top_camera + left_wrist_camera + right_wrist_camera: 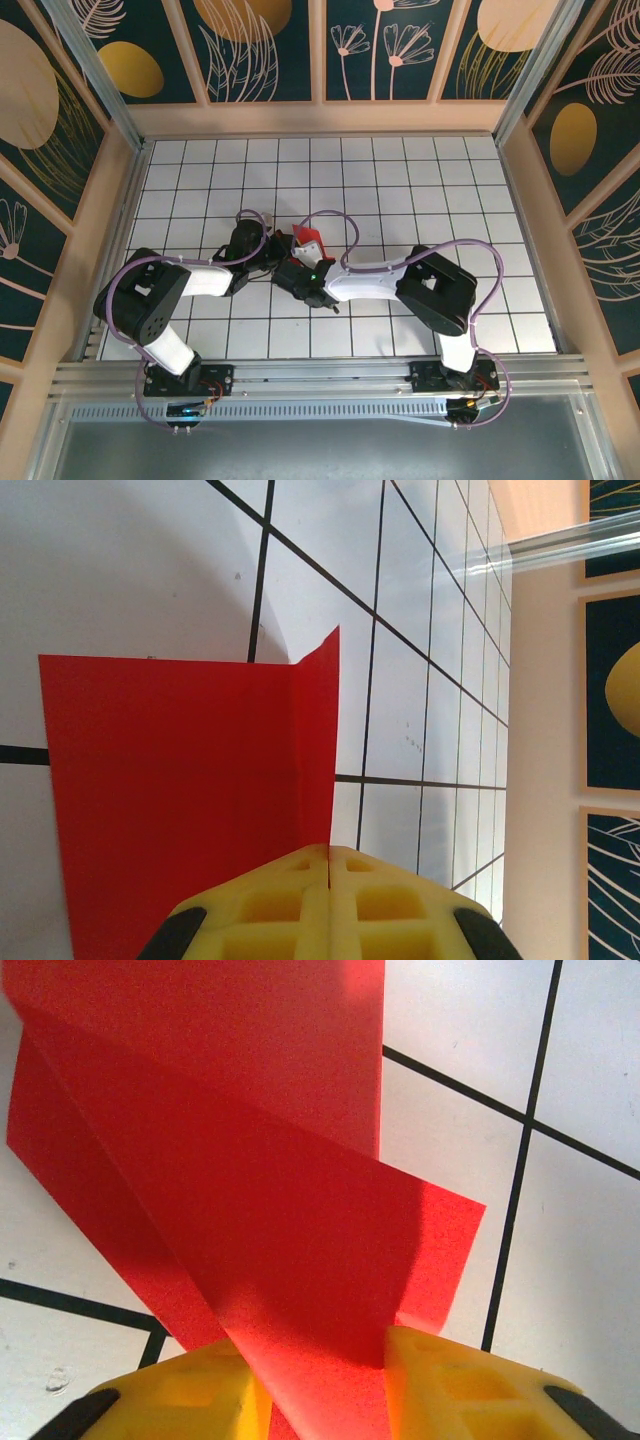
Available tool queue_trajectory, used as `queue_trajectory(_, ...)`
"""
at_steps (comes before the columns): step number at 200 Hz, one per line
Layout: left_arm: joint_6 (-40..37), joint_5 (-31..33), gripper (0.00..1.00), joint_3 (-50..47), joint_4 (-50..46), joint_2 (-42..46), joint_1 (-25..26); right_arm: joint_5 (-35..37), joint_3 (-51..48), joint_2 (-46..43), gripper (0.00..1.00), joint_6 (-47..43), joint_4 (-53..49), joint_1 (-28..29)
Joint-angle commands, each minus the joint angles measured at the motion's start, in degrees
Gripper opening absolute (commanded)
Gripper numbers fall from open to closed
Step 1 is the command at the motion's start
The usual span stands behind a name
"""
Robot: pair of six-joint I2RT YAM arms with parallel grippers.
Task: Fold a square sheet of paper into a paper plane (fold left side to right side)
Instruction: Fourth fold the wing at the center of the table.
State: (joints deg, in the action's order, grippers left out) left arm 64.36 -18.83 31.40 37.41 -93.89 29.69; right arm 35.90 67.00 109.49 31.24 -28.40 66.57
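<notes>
One red square sheet of paper [307, 241], creased, between two end effectors.
Thin, smooth and matte, it sits mid-counter [400, 180] with one flap upright. The left end effector [330, 852], at its 9 o'clock, pinches the crease. The right end effector [325, 1360], at 6 o'clock, stands narrowly apart around a flap. The yellow fingers [180, 1390] are waffle-ribbed.

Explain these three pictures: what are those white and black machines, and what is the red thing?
Those are robot arms, a left arm and a right arm, bolted at the near edge of a white gridded table. The wide picture comes from a fixed camera above and behind them. The other two come from wrist cameras, each showing its own yellow fingers. A thin bright red sheet of paper, partly folded, lies on the table. The left gripper is shut, pinching a raised flap; the right gripper is open, with paper between its fingers.
</notes>
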Motion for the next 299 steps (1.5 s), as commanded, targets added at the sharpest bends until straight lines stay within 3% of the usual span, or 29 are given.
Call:
queue_trajectory(1, -0.5, 0.2, 0.00, 0.8, -0.3, 0.5, 0.4, 2.5, -0.4, 0.8, 0.31, -0.1, 0.7, -0.3)
queue_trajectory(61, -0.5, 0.4, 0.05, 0.9, -0.6, 0.3, 0.4, 1.3, -1.1, 1.2, 0.16, 0.1, 1.0, -0.2)
queue_trajectory(88, -1.0, 1.4, 0.16, 0.4, -1.4, 1.2, 0.4, 0.8, -1.3, 1.8, 0.05, 0.4, 0.9, -0.2)
queue_trajectory(124, -3.1, 2.2, 0.38, -0.2, -4.6, 4.7, -0.8, 0.3, -2.0, 1.9, 0.00, 0.8, 0.8, -0.3)
queue_trajectory(176, -8.0, 0.5, 0.53, -4.2, -11.9, 14.9, -9.8, -2.5, -2.7, -0.4, 0.00, -0.1, 1.3, -1.0)
queue_trajectory(229, -16.0, -2.9, 0.57, -5.3, -19.8, 22.5, -13.9, -22.3, -7.3, -6.5, 0.00, -4.2, 7.5, -5.8)
queue_trajectory(299, -18.4, -12.6, 0.47, -6.9, -16.9, 19.6, -13.6, -41.8, -14.5, -12.7, 0.00, -6.0, 17.8, -11.9)
